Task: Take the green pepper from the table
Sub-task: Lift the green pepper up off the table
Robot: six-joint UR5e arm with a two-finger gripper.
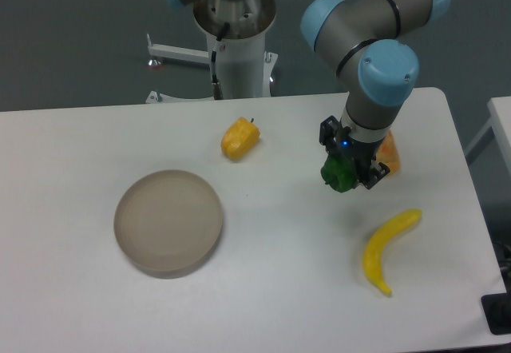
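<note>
1. Holding the small glossy dark-green lumpy pepper [338, 174], the black two-finger gripper [348, 169] has its jaws closed around the pepper's sides, and the pepper appears lifted clear of the large flat white worktop [263, 289].
2. Slipping is the main risk: the pepper is lumpy and glossy, so a narrow hold by only 2 fingers could let it twist or drop if the arm jerks.
3. Falling from here, it could roll toward the curved yellow banana [386, 249] lying just below it in the camera view.
4. Swinging sideways could bump the orange wedge-shaped piece [390, 155] partly hidden behind the gripper.
5. The yellow pepper [239, 138] and the round beige plate [168, 222] sit well apart, so they seem safe.
</note>
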